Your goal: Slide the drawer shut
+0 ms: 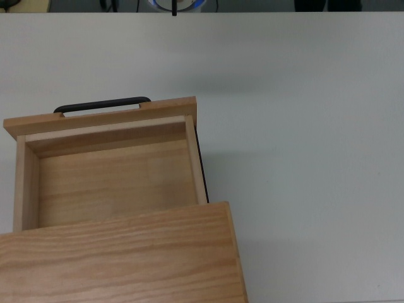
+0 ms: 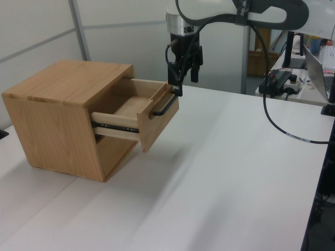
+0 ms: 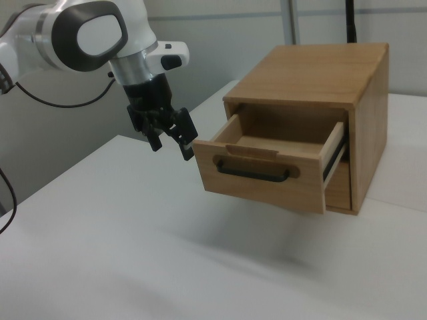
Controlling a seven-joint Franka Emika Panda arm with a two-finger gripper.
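Observation:
The drawer point(image 1: 113, 180) is pulled well out of the wooden cabinet point(image 1: 120, 259), and its inside looks empty. Its front panel point(image 3: 267, 175) carries a slim black bar handle point(image 3: 253, 175), which also shows as the handle point(image 1: 101, 105) in the top view and the handle point(image 2: 165, 106) in the left view. My gripper point(image 3: 172, 147) hangs in front of the panel, off toward the right view's left, apart from it. It is open with nothing between its fingers. In the left view the gripper point(image 2: 183, 77) sits just above the panel's far end. The top view does not show it.
The cabinet stands on a broad white table point(image 2: 225, 172). A black cable point(image 2: 277, 125) hangs from the arm over the table. A power strip point(image 2: 282, 78) and a laptop point(image 2: 322, 73) sit at the left view's far right. Wall panels stand behind the cabinet.

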